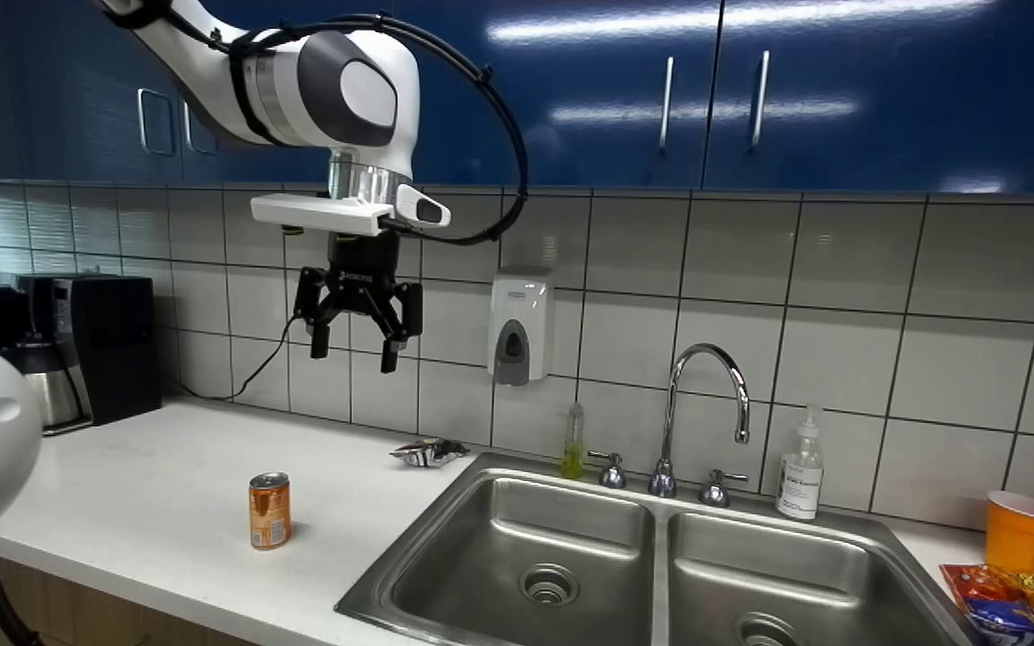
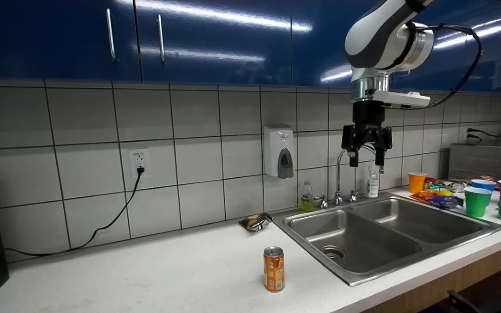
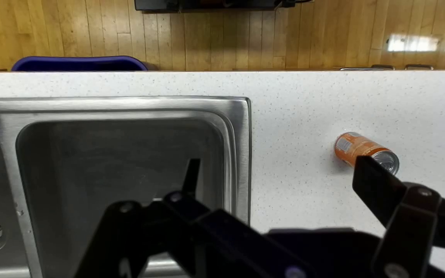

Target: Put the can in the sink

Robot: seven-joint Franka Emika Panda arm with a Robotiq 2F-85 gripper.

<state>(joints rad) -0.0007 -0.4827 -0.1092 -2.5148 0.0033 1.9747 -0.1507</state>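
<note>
The can, orange with a silvery top, stands upright on the white counter beside the sink in both exterior views (image 1: 269, 513) (image 2: 274, 270). It also shows at the right of the wrist view (image 3: 357, 148), partly covered by a gripper finger. The steel double-basin sink (image 1: 661, 574) is to the right of the can in both exterior views (image 2: 318, 251); a basin and its rim (image 3: 242, 166) fill the left of the wrist view. My gripper is open and empty, high above the counter and well above the can, in both exterior views (image 1: 354, 354) (image 2: 366, 164).
A chrome faucet (image 1: 668, 422) rises behind the sink, with soap bottles (image 1: 573, 444) (image 1: 801, 471) beside it. A crumpled snack bag (image 2: 256, 221) lies behind the can. Cups (image 2: 476, 202), cans and snack bags stand beyond the sink. Blue cabinets (image 1: 571, 99) hang above.
</note>
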